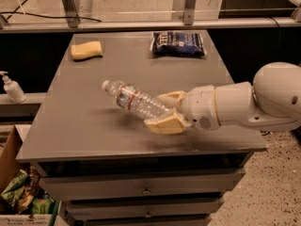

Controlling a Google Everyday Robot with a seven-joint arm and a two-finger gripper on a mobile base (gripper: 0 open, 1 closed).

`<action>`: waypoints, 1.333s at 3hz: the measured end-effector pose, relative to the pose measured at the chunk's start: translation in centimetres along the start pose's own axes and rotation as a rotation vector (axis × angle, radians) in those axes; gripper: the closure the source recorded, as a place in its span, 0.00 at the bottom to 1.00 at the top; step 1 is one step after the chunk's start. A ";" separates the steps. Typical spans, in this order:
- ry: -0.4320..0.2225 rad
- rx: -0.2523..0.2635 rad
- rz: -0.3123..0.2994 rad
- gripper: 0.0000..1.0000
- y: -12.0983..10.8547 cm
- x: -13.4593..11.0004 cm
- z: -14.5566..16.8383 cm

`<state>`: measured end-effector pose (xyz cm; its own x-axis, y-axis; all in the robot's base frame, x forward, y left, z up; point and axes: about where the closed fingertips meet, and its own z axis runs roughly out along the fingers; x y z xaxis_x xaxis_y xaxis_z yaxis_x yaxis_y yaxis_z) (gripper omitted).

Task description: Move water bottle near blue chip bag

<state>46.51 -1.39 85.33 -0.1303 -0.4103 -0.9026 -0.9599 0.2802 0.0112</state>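
The water bottle (135,100) is a clear ribbed bottle with a white cap and a red and white label band. It is tilted, cap end up and to the left, on the grey table (80,126). My gripper (165,112) is shut on the bottle's base end, with one tan finger (162,125) in front of it and the other behind. The white arm reaches in from the right. The blue chip bag (178,43) lies flat at the far right of the table, well beyond the bottle.
A yellow sponge (86,50) lies at the table's far left. A small white pump bottle (12,87) stands on a ledge left of the table. A box with packets (21,197) sits on the floor at lower left. A metal rail runs behind the table.
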 end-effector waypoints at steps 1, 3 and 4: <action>0.019 0.083 -0.020 1.00 -3.2 -1.5 -4.9; 0.106 0.191 -0.041 1.00 -7.8 -2.8 -11.3; 0.133 0.186 -0.063 1.00 -7.4 -2.1 -10.8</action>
<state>51.18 -11.97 91.75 -0.1146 -0.5392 -0.8343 -0.9065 0.4004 -0.1342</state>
